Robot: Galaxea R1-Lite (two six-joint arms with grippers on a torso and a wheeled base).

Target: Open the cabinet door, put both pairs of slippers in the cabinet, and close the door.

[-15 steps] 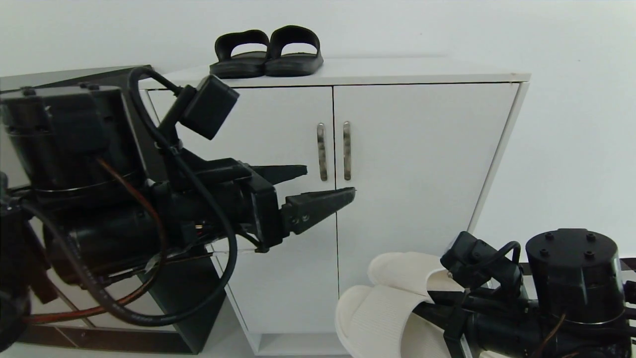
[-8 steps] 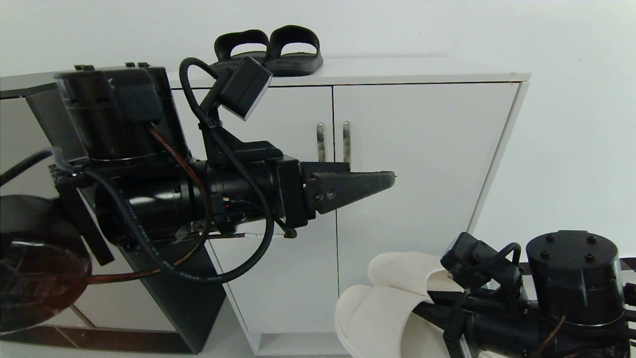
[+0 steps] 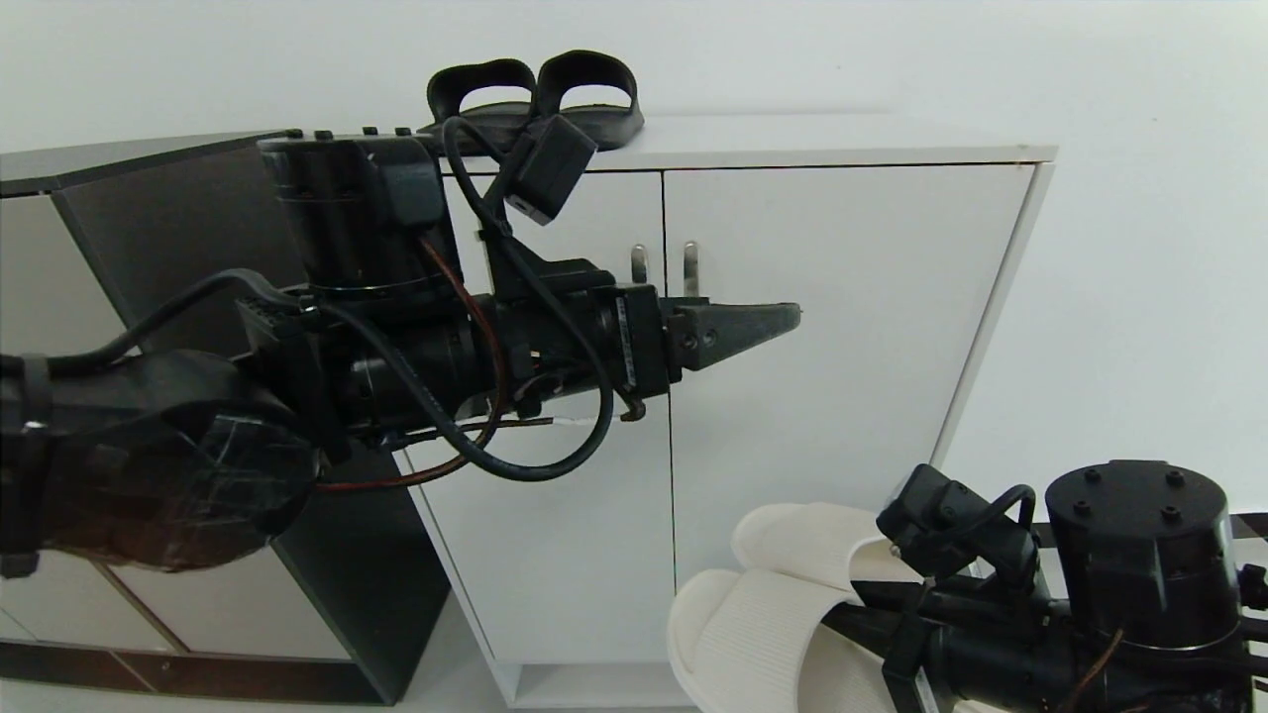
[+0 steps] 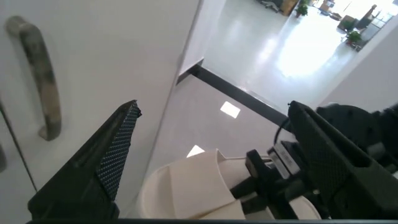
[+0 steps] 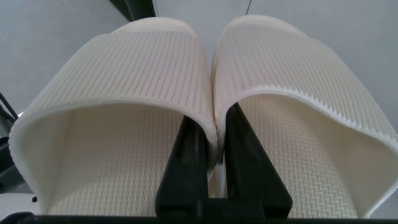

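Observation:
The white cabinet point(image 3: 842, 297) has both doors shut, with two metal handles point(image 3: 690, 267) at the middle seam. A black pair of slippers point(image 3: 535, 99) rests on its top. My left gripper point(image 3: 783, 319) hovers open just in front of the right door, level with the lower part of the handles; one handle point(image 4: 43, 81) lies beside a finger point(image 4: 112, 155), apart from it. Low at the right, my right gripper point(image 5: 217, 134) is shut on the white pair of slippers point(image 3: 783, 604), pinching the two adjoining straps point(image 5: 214, 106) together.
A dark, glossy cabinet point(image 3: 198, 198) stands against the white one on the left. A plain white wall lies behind and to the right. Bare floor point(image 4: 249, 81) stretches beyond the white cabinet's right side.
My left arm has risen and moved right toward the door handles, and its wrist has rolled so the fingers now overlap side-on. The right arm with the white slippers has stayed still.

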